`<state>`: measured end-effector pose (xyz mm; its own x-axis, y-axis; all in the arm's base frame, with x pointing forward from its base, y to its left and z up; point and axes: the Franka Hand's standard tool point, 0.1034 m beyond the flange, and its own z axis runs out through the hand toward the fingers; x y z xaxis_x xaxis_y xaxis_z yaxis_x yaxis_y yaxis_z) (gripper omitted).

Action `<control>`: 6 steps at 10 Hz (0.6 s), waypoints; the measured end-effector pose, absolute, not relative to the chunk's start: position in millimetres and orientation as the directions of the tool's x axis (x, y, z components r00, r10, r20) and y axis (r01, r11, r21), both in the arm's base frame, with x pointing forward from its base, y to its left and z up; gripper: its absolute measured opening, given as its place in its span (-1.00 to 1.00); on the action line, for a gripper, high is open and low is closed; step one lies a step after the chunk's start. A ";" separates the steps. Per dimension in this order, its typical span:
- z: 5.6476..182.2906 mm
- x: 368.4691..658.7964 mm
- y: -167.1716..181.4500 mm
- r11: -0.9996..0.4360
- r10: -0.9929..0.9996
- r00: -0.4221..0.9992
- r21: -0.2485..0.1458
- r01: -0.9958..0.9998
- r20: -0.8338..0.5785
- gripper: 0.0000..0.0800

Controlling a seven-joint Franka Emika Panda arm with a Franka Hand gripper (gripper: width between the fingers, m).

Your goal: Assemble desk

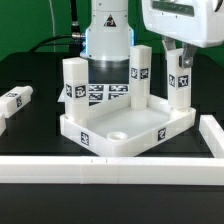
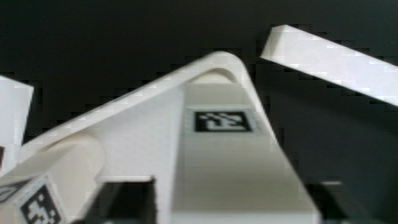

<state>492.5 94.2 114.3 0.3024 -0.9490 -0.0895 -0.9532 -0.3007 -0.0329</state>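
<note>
The gripper [image 1: 178, 62] is wearing a boxy white housing with rounded corners, and darker grey fingers [image 1: 172, 55] are showing beneath it. Well behind the gripper, the arm's round white base column [image 1: 106, 25] is glowing pale blue around its collar, and a thin black cable [image 1: 74, 18] is running beside it.

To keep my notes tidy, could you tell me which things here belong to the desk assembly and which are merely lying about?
Belongs: desk top; three legs standing at its corners; fourth leg lying at the exterior view's left.
Just there: marker board; white border bars.
</note>
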 end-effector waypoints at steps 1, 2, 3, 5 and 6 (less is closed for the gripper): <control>114.1 492.5 94.2 -0.308 -0.947 0.310 -0.033 -0.951 -0.089 0.20; 113.8 492.4 94.2 -0.312 -0.945 0.314 -0.033 -0.950 -0.089 0.53; 112.8 491.7 95.0 -0.409 -0.909 0.410 -0.035 -0.912 -0.078 0.60; 113.3 493.0 99.0 -0.544 -0.835 0.546 -0.045 -0.838 -0.066 0.62; 112.8 493.6 101.2 -0.637 -0.767 0.639 -0.053 -0.769 -0.060 0.62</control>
